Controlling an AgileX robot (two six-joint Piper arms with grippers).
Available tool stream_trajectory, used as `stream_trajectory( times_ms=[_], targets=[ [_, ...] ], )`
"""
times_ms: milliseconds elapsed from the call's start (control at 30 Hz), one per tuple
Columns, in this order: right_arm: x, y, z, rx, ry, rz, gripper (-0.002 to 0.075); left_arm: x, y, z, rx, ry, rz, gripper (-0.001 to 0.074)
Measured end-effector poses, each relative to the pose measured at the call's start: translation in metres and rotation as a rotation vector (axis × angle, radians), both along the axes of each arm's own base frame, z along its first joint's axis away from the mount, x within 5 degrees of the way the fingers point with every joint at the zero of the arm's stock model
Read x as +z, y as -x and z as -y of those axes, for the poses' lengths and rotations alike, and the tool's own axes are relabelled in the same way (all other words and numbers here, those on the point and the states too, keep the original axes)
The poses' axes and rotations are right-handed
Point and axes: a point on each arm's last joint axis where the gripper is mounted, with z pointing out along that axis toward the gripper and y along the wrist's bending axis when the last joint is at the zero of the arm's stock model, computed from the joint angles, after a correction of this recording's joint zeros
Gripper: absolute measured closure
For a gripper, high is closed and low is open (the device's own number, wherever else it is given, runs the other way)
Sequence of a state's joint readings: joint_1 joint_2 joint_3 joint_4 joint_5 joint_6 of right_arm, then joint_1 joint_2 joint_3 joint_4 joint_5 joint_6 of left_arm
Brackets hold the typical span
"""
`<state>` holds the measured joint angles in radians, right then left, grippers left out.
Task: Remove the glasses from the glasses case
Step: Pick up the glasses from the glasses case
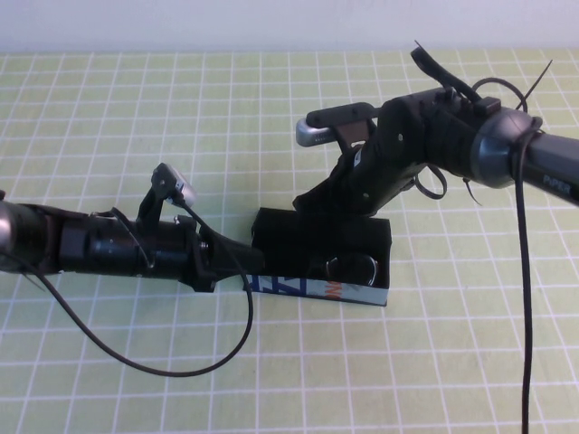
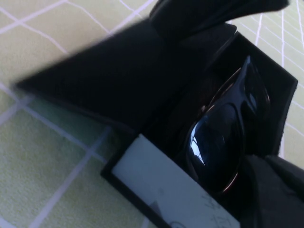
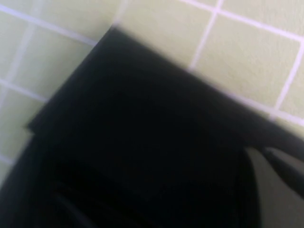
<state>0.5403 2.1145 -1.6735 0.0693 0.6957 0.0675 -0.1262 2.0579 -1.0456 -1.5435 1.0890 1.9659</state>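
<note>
Reaching in from the case's (image 1: 321,262) left end, our left gripper (image 1: 242,262) is touching it, fingers shut. Glasses (image 2: 223,142) are lying inside, lid open. Our right gripper (image 1: 336,194) is down at the case's back edge; we are judging extraction next.

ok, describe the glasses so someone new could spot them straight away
On the green grid mat, the black case sits mid-table between the left gripper and right gripper. The glasses lie inside, at its right end: glossy dark lenses, the only shiny thing against the matte lining.
</note>
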Motion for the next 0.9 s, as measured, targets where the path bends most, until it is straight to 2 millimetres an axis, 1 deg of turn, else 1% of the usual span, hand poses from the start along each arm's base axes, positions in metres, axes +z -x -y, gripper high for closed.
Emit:
stream_trajectory(
  times_ms=[100,300,367,400,500,633,700,800,900],
  targets=[
    [-0.006,-0.004,0.0,0.005,0.011,-0.015,0.0742,0.0,0.0,0.0,-0.001,0.001,0.0,0.0739],
    [-0.006,-0.005,0.002,0.02,0.019,-0.019,0.0742,0.0,0.0,0.0,-0.004,0.002,0.0,0.0739],
    [-0.002,-0.003,0.003,0.029,0.023,-0.02,0.0743,0.0,0.0,0.0,-0.004,0.002,0.0,0.0739],
    [0.001,-0.002,0.003,0.033,0.025,-0.024,0.0743,0.0,0.0,0.0,-0.005,0.003,-0.001,0.0739],
    [0.019,0.002,0.005,0.045,0.025,-0.021,0.0743,0.0,0.001,0.0,-0.01,0.004,-0.001,0.0739],
    [0.051,0.011,0.009,0.086,0.024,0.001,0.0743,0.001,0.001,0.0,-0.014,0.002,0.001,0.0739],
    [0.063,0.018,0.01,0.136,0.025,-0.005,0.0743,0.007,0.002,0.0,-0.016,-0.003,0.017,0.0739],
    [0.072,0.03,0.01,0.259,0.02,-0.039,0.0743,0.02,0.003,0.0,-0.005,0.005,0.031,0.0739],
    [0.074,0.043,0.006,0.45,0.004,-0.09,0.0743,0.031,0.004,0.0,0.017,0.018,0.007,0.0739]
  ],
)
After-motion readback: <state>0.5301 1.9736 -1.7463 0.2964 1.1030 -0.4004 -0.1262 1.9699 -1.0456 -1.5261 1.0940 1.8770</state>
